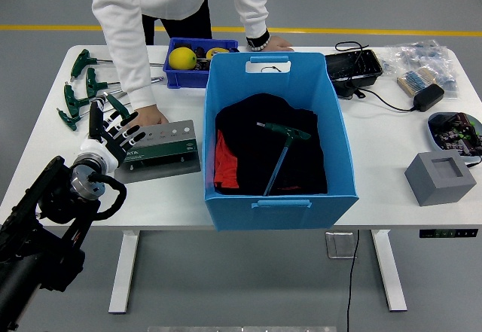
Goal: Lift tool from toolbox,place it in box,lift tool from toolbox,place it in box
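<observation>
The left hand (109, 138) is held with fingers spread, empty, at the left end of the grey toolbox (160, 148). A green-handled tool (282, 138) lies inside the blue box (277, 144). The toolbox label can be partly read. A person's hand (147, 115) rests on the toolbox's far edge.

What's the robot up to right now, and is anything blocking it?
Left hand open, empty, beside the green-handled T-wrenches. One T-wrench already in the blue bin. Person's hand on the grey tool holder, close by.

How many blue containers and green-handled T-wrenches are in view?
Blue containers: 2, the big bin and the small tray.
Green-handled T-wrenches: 6, one inside the big bin, five loose to its left.
Total: 8.
</observation>
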